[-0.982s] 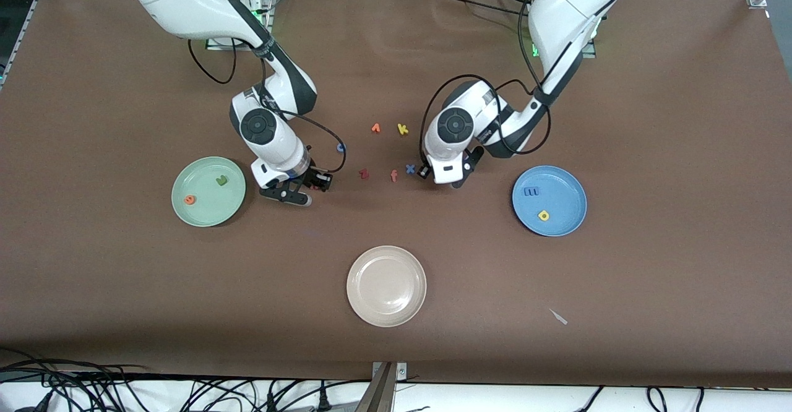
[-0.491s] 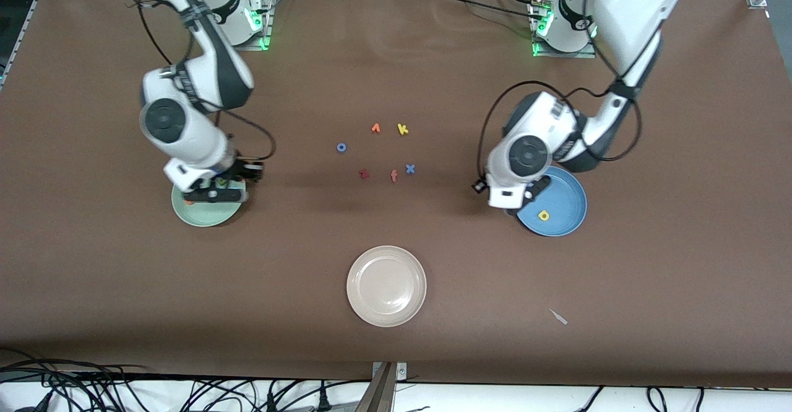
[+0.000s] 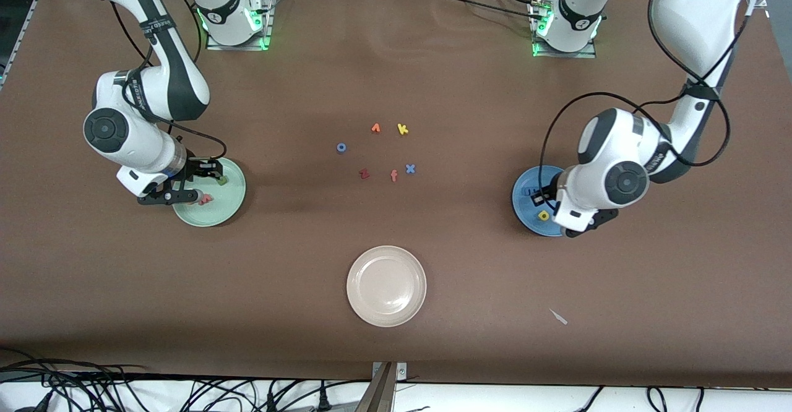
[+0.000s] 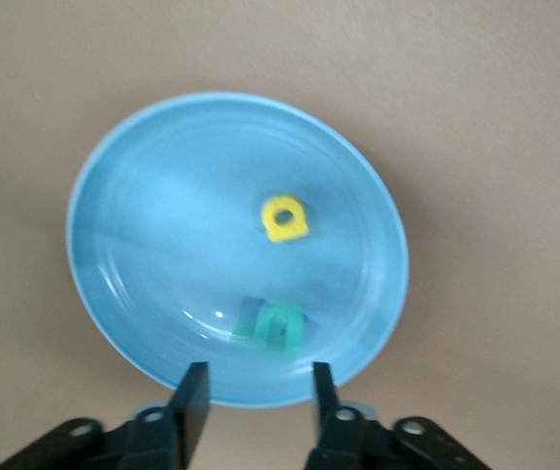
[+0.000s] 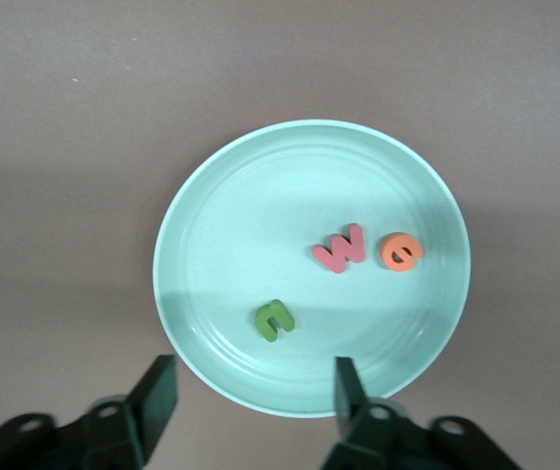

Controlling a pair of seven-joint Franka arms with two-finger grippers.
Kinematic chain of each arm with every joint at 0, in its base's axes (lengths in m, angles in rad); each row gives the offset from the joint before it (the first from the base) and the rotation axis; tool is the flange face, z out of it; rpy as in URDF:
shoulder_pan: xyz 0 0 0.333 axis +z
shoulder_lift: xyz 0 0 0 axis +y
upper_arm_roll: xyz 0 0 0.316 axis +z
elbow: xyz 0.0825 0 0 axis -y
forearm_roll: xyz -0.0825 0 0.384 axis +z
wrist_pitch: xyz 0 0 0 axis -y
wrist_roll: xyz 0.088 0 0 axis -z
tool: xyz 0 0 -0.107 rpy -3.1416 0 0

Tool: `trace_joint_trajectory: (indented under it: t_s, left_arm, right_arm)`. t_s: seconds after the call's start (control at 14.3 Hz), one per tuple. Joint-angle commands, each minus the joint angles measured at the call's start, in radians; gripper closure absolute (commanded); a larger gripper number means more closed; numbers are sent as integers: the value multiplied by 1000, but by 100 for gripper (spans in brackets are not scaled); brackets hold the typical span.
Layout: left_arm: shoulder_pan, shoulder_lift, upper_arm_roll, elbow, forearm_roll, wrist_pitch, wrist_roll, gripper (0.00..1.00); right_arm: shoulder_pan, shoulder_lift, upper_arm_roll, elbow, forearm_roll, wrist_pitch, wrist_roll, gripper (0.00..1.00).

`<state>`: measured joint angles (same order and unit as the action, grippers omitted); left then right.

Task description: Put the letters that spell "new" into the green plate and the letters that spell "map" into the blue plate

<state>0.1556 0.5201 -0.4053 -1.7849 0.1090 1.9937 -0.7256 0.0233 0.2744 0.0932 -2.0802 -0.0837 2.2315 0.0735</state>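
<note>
The green plate (image 3: 219,211) (image 5: 221,225) holds the pinkish-red w (image 5: 341,249) (image 3: 204,199), the orange e (image 5: 400,252) and the dark green n (image 5: 274,319) (image 3: 221,180). My right gripper (image 3: 185,184) (image 5: 253,382) hangs open and empty over that plate's edge. The blue plate (image 3: 520,205) (image 4: 153,196) holds the yellow p (image 4: 284,217) (image 3: 544,215) and the teal a (image 4: 280,328). The blue m (image 3: 531,192) shows partly beside my left hand. My left gripper (image 3: 560,211) (image 4: 258,384) is open over the blue plate's rim, holding nothing.
A beige plate (image 3: 387,286) sits nearest the front camera at mid-table. Loose letters lie in the middle: an orange one (image 3: 375,128), yellow k (image 3: 403,129), blue o (image 3: 341,148), dark red z (image 3: 364,174), orange f (image 3: 394,175), blue x (image 3: 409,168).
Both arms swung out from the middle letters to their plates and opened. The w now lies in the green plate and the a in the blue plate.
</note>
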Motion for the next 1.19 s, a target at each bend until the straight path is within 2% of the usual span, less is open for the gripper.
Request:
trace_joint_trajectory:
  t_s: [0.0, 0.14, 0.28, 0.49, 0.63, 0.77, 0.91, 1.05, 1.12]
  left_arm:
    - [-5, -21, -21, 28, 11, -26, 37, 0]
    - [-10, -23, -61, 125, 15, -135, 37, 0]
    - [-7, -23, -87, 261, 21, -276, 67, 0]
    - [7, -26, -92, 428, 17, -433, 312, 0]
    - [24, -64, -66, 496, 6, -498, 441, 0]
    - [-27, -150, 41, 480, -9, -503, 553, 0]
    - [-48, -263, 153, 400, -133, -495, 659, 0]
    - [-134, -386, 282, 301, -152, -492, 728, 0]
    - [-154, -420, 322, 261, -163, -490, 759, 0]
  right_arm:
    - [6, -24, 2, -2, 1, -3, 2, 0]
    - [4, -69, 5, 49, 13, -18, -11, 0]
    - [4, -106, 8, 128, 27, -131, -14, 0]
    - [7, -139, 7, 293, 107, -373, -15, 0]
    - [7, -205, 6, 333, 107, -467, -14, 0]
    - [7, -250, 5, 382, 101, -542, -14, 0]
    - [7, -267, 3, 457, 91, -646, -17, 0]
    - [7, -268, 0, 511, 91, -690, -26, 0]
    - [6, -267, 0, 523, 90, -700, -26, 0]
